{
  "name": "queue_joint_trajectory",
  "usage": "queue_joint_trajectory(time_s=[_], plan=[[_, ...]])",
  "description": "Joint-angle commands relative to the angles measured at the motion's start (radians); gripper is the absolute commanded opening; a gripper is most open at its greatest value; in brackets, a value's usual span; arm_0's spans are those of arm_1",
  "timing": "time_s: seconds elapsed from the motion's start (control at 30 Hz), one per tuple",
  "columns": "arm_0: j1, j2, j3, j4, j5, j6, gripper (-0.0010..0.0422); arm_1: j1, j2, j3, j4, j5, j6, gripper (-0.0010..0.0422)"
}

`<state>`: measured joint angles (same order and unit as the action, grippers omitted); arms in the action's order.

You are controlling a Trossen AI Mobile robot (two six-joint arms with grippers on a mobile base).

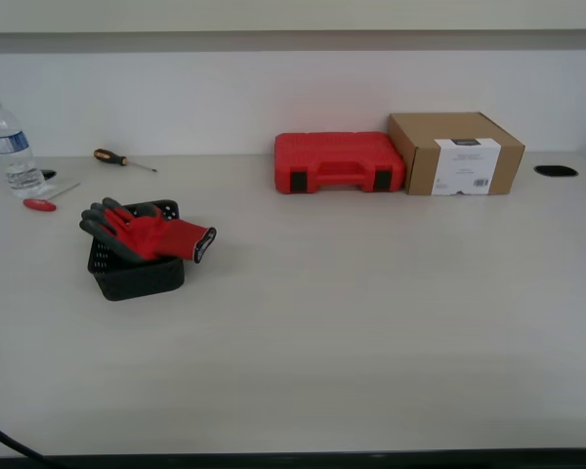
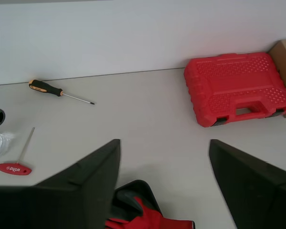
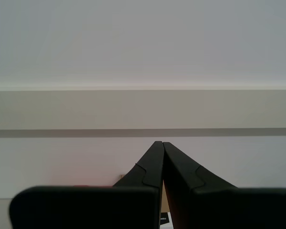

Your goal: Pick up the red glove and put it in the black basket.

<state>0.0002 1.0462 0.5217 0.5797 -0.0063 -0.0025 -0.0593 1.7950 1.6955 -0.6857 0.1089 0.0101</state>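
Red glove already lies across the black basket, cuff overhanging, near the desk's left edge. Our first gripper is wide open and empty above it; our second gripper is closed, empty. We judge placement done: next, retract clear.

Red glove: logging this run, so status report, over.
First tool open, empty, above the basket. Second tool shut, aimed at wall. Red glove draped over black basket, cuff overhanging. Nothing obstructing.
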Motion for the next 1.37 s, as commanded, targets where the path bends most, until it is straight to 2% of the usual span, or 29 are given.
queue_joint_trajectory(time_s=[0.03, 0.07, 0.13, 0.2, 0.27, 0.33, 0.4, 0.47, 0.53, 0.7, 0.77, 0.83, 0.93, 0.97, 1.03, 1.1, 1.17, 1.23, 1.27, 1.3, 1.37], plan=[[0.001, 0.000, 0.001, 0.003, 0.001, 0.003, 0.0000, 0.000, 0.000, 0.001, 0.000, 0.001, 0.001, 0.0386], [0.001, 0.000, 0.001, 0.003, 0.001, 0.003, 0.0000, 0.000, 0.000, 0.001, 0.000, 0.001, 0.007, 0.0412], [0.001, 0.000, 0.001, 0.003, 0.000, 0.003, 0.0000, 0.000, 0.000, 0.000, 0.000, 0.001, 0.008, 0.0291], [0.001, 0.000, 0.001, 0.003, 0.000, 0.003, 0.0000, 0.000, 0.000, 0.001, 0.000, 0.001, 0.008, 0.0199], [0.001, 0.000, 0.001, 0.003, 0.000, 0.003, 0.0000, 0.000, 0.000, 0.001, 0.001, 0.001, 0.008, 0.0076], [0.001, 0.000, 0.001, 0.003, 0.001, 0.003, 0.0000, 0.000, 0.000, 0.001, 0.001, 0.000, -0.003, -0.0002], [0.000, 0.000, 0.001, 0.002, 0.000, 0.003, 0.0000, 0.000, 0.000, 0.001, 0.000, 0.000, -0.002, 0.0043], [0.001, 0.000, 0.001, 0.003, 0.000, 0.003, 0.0000, 0.000, 0.000, 0.001, 0.001, 0.000, -0.002, 0.0119], [0.001, 0.000, 0.001, 0.003, 0.000, 0.003, 0.0000, 0.000, 0.000, 0.001, 0.000, 0.000, -0.002, 0.0174], [0.001, 0.000, 0.001, 0.003, 0.000, 0.003, 0.0000, 0.000, 0.000, 0.001, 0.000, 0.000, 0.003, 0.0419], [0.001, 0.000, 0.001, 0.003, 0.000, 0.003, 0.0000, 0.000, 0.000, 0.001, 0.000, 0.000, 0.005, 0.0323], [0.001, 0.000, 0.001, 0.003, 0.000, 0.003, 0.0000, 0.000, 0.000, 0.001, 0.000, 0.000, 0.005, 0.0187], [0.001, 0.000, 0.001, 0.003, 0.001, 0.003, 0.0000, 0.000, 0.000, 0.001, 0.000, 0.000, 0.005, 0.0024], [0.001, 0.000, 0.001, 0.003, 0.000, 0.003, 0.0000, 0.000, 0.000, 0.001, 0.000, 0.000, -0.005, -0.0002], [0.001, 0.000, 0.001, 0.002, 0.000, 0.003, 0.0000, 0.000, 0.000, 0.001, 0.000, 0.000, -0.002, 0.0052], [0.001, 0.000, 0.001, 0.003, 0.000, 0.003, 0.0000, 0.000, 0.000, 0.001, 0.000, 0.000, -0.002, 0.0133], [0.000, 0.000, 0.001, 0.003, 0.000, 0.003, 0.0000, 0.000, 0.000, 0.001, 0.001, 0.000, -0.002, 0.0231], [0.001, 0.000, 0.001, 0.003, 0.000, 0.003, 0.0000, 0.000, 0.000, 0.001, 0.000, 0.000, -0.002, 0.0357], [0.001, 0.000, 0.001, 0.003, 0.000, 0.003, 0.0000, 0.000, 0.000, 0.001, 0.000, 0.000, -0.002, 0.0402], [0.001, 0.000, 0.001, 0.003, 0.001, 0.003, 0.0000, 0.000, 0.000, 0.001, 0.000, 0.000, 0.005, 0.0404], [0.000, 0.000, 0.001, 0.003, 0.000, 0.003, 0.0000, 0.000, 0.000, 0.001, 0.001, 0.000, 0.005, 0.0306]])
